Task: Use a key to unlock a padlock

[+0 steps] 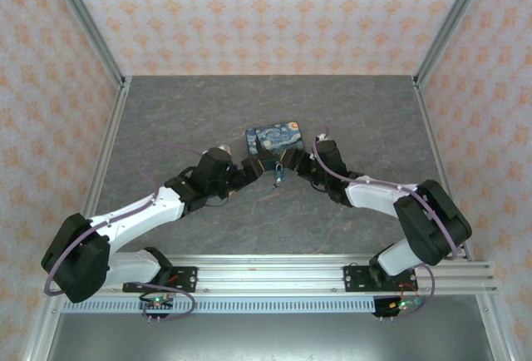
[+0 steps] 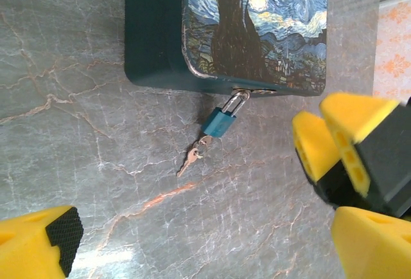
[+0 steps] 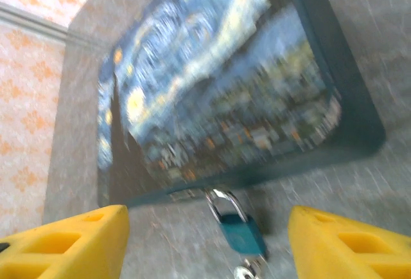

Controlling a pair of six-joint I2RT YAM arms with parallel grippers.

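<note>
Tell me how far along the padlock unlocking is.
Done: a key looks seated in the padlock. In hand: nothing gripped; the open right claw is near the padlock, and the left claw is open nearby. Left: turning the key; the shackle sits closed on the box.

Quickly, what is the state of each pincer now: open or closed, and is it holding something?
Left pincer: open, holding nothing.
Right pincer: open, holding nothing; the padlock is not gripped.
</note>
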